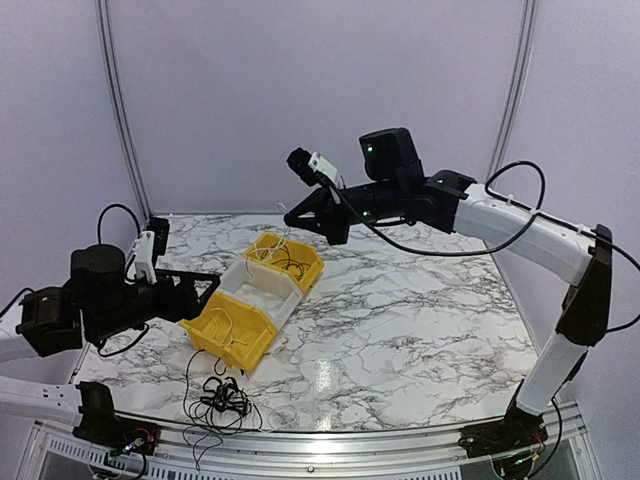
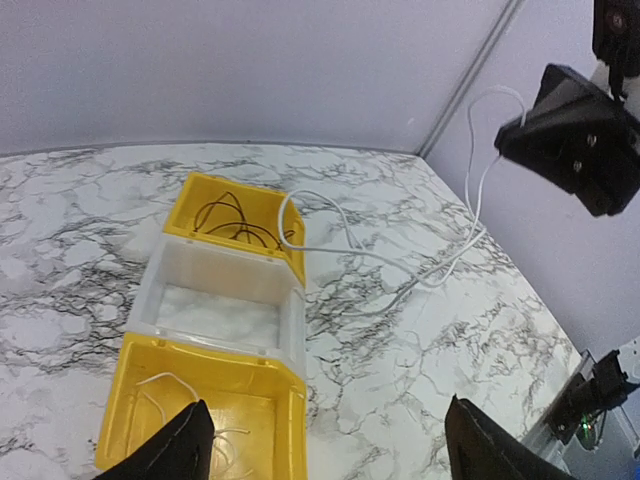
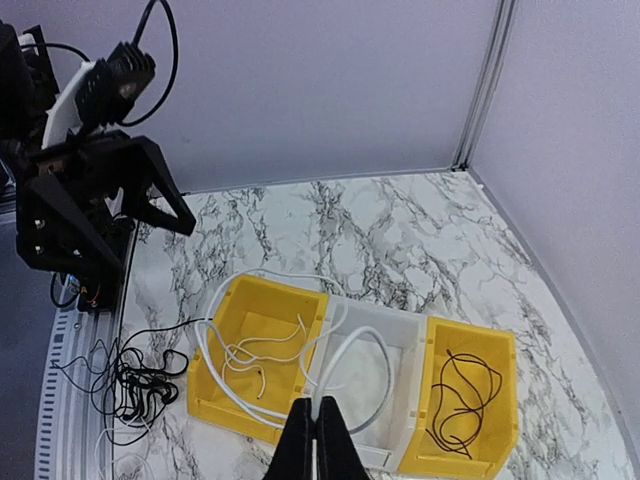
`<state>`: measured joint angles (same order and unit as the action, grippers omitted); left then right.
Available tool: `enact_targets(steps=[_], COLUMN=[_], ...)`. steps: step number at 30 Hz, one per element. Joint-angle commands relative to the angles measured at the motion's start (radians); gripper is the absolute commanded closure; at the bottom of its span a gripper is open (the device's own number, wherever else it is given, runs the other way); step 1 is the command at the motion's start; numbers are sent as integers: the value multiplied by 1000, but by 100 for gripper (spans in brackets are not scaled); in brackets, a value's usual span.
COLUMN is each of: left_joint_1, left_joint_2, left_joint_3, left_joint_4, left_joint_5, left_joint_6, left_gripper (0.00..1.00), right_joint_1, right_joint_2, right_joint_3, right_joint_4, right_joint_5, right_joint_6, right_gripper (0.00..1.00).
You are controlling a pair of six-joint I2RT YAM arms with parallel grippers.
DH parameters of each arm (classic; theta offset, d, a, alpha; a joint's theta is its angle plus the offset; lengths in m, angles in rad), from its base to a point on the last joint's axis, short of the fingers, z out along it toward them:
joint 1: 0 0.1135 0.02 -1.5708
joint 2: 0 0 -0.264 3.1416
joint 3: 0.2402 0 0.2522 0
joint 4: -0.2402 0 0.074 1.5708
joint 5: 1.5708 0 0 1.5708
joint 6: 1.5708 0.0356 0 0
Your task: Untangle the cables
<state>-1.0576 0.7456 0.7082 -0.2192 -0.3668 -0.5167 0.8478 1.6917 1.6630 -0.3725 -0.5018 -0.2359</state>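
Note:
A tangle of thin black cables [image 1: 224, 398] lies near the table's front edge, in front of the bins; it also shows in the right wrist view [image 3: 130, 385]. My right gripper [image 1: 292, 217] hovers high above the far bin and is shut [image 3: 318, 425] on a thicker white cable [image 3: 352, 352]. That cable hangs in loops over the bins. My left gripper [image 1: 203, 290] is open and empty [image 2: 330, 450], raised beside the near yellow bin.
Three bins stand in a row. The near yellow bin [image 1: 236, 345] holds thin white cords [image 3: 262, 352]. The white middle bin [image 1: 244, 276] comes after it. The far yellow bin [image 1: 309, 264] holds a black cord [image 3: 462, 392]. Walls close the back and the right.

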Motion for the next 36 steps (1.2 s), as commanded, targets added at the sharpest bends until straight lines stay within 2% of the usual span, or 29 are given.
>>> enact_targets(steps=[1, 8, 20, 31, 36], left_joint_1=[-2, -2, -2, -2, -2], left_joint_2=[-77, -151, -181, -172, -165], left_joint_3=[29, 36, 13, -1, -11], left_joint_4=[-182, -222, -228, -228, -227], left_joint_5=[-210, -319, -355, -376, -374], left_joint_6=[-61, -99, -89, -111, -115], left_gripper=[17, 16, 16, 12, 10], right_joint_1=[33, 86, 118, 173, 202], right_joint_2=[105, 252, 511, 638, 666], right_joint_3=[34, 112, 263, 300, 300], right_joint_4=[16, 53, 76, 54, 46], right_joint_5=[-23, -15, 31, 113, 208], right_joint_6=[7, 37, 91, 21, -46], right_gripper=[100, 100, 100, 100, 100])
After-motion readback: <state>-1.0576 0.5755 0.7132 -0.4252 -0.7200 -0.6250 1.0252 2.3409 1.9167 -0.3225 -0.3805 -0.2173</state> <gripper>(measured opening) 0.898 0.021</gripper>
